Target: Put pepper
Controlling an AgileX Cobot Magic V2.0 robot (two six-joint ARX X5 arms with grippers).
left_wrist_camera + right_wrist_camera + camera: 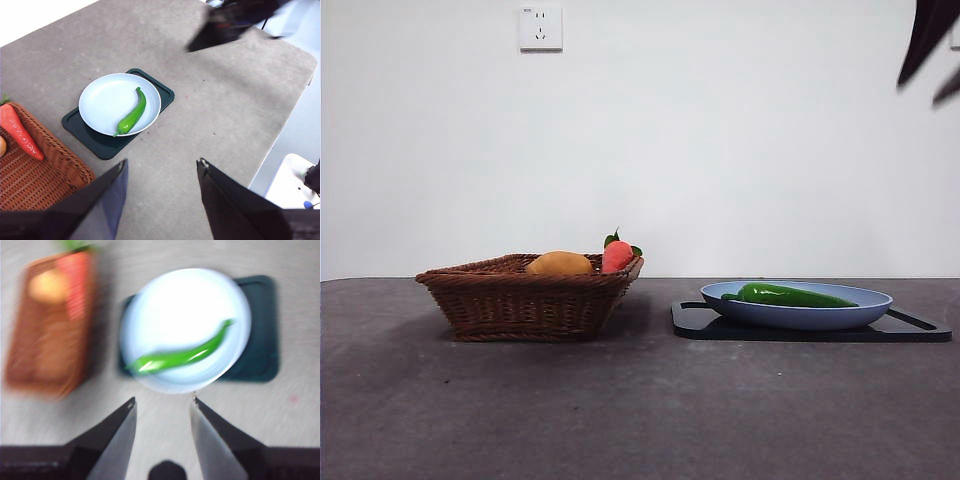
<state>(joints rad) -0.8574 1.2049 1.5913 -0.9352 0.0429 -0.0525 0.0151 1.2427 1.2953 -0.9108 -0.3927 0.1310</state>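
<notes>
The pepper (790, 295) (132, 114) (180, 354) is long, slim, glossy and green, gently curved and tapering to a point. It lies flat on its side inside a pale blue plate (865, 312) (102, 100) (185, 300), across the plate's middle. Nothing grips it.

Plain white wall (720, 150), white socket (540, 28) high up; dark grey tabletop (620, 410).

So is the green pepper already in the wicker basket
No, the pepper lies on the pale blue plate, apart from the basket.
</notes>
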